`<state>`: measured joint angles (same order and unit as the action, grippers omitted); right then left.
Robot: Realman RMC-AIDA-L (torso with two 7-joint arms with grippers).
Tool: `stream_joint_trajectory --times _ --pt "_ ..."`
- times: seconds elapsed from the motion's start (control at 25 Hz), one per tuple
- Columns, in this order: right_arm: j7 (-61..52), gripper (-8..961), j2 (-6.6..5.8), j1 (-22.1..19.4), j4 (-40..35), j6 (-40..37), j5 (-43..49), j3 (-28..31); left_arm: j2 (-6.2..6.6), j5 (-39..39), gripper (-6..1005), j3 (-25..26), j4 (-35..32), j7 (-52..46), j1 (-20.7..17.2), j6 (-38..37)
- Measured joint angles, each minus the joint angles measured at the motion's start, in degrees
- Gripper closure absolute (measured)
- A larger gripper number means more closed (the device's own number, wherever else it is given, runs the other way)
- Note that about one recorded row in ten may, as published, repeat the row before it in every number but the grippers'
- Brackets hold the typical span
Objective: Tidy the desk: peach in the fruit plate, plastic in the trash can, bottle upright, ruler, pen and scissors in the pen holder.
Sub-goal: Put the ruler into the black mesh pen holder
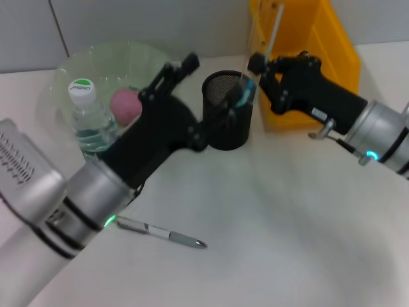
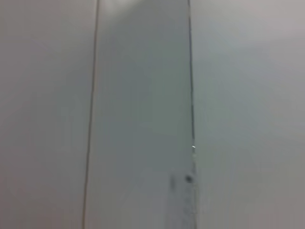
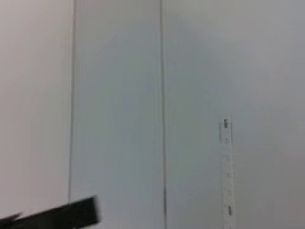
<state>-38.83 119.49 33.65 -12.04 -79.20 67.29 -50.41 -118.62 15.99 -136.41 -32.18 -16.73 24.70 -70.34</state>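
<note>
Starting with the ruler (image 3: 226,167): clear plastic, standing on end, seen against the wall in the right wrist view. Right beside it, the right gripper (image 1: 254,66), hanging just above the far rim of the black mesh pen holder (image 1: 225,121). Clamped on the ruler or merely next to it? Cannot tell from here.

Over to the left gripper (image 1: 180,64): lifted above the table, reaching towards the far edge, just beside the pen holder and overlapping the fruit plate's rim in the head view. Grip state there: open. No sign of anything carried.

Moving outward. Found in the green see-through fruit plate (image 1: 102,54), by the table's far left corner: the pink peach (image 1: 126,104). Just in front of it, upright with cap on, the water bottle (image 1: 89,115). Lying flat and alone, well apart from the holder and towards the near edge, left of the middle: the silver pen (image 1: 160,231). Parked at the far edge, behind the right arm: the yellow trash can (image 1: 307,38).

Underneath everything, a plain white table (image 1: 287,224). Behind it, a pale grey panelled wall (image 2: 143,95) with thin vertical seams, filling both wrist views.
</note>
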Motion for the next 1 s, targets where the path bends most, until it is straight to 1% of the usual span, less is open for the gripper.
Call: stream_joint_trajectory --times 0.08,0.16,0.24,0.28,0.32,0.44,0.56,0.64,0.68,0.8,0.92,1.0 --pt "0.2 930 0.06 1.1 0.0 1.5 -0.8 0.1 0.02 -1.7 250 0.0 2.9 -2.6 0.3 -2.3" --pt "0.3 928 0.19 2.3 0.2 3.4 -1.1 0.3 0.0 -2.8 181 0.1 5.3 -4.1 0.0 -4.1" --pt "0.5 926 0.26 3.5 1.1 5.0 -2.3 0.3 -0.02 -3.0 182 0.1 5.5 -4.2 -0.4 -4.1" --pt "0.6 924 0.27 4.6 1.8 6.3 -3.4 0.1 -0.03 -3.1 183 0.1 5.5 -4.3 -1.2 -4.1" --pt "0.6 923 0.27 4.6 1.8 6.3 -3.4 0.1 -0.03 -3.1 184 0.1 5.5 -4.3 -1.2 -4.1" --pt "0.6 919 0.29 6.1 2.2 8.9 -3.8 -0.1 -0.03 -3.4 186 0.0 5.8 -4.6 -2.0 -4.0" --pt "0.6 916 0.3 7.8 3.3 10.5 -3.6 -0.2 0.0 -3.9 187 -0.5 6.5 -5.5 -2.0 -3.1" --pt "0.6 913 0.3 8.1 3.5 10.6 -3.5 -0.3 0.05 -5.0 187 -0.4 7.1 -6.6 -2.0 -2.0" --pt "0.6 912 0.31 8.4 3.9 10.6 -3.5 -0.8 0.25 -6.2 187 0.0 7.5 -8.1 -2.0 -0.1" --pt "0.6 908 0.34 8.6 4.2 10.7 -3.4 -1.1 0.56 -6.6 188 0.4 8.2 -9.3 -2.0 1.7" --pt "0.6 905 0.4 9.0 4.7 12.0 -3.3 -1.1 0.82 -6.6 188 1.3 10.3 -10.9 -2.2 1.9" --pt "0.6 902 0.41 9.1 4.9 12.8 -3.3 -1.1 1.05 -6.6 189 1.7 11.3 -11.8 -2.5 0.5"
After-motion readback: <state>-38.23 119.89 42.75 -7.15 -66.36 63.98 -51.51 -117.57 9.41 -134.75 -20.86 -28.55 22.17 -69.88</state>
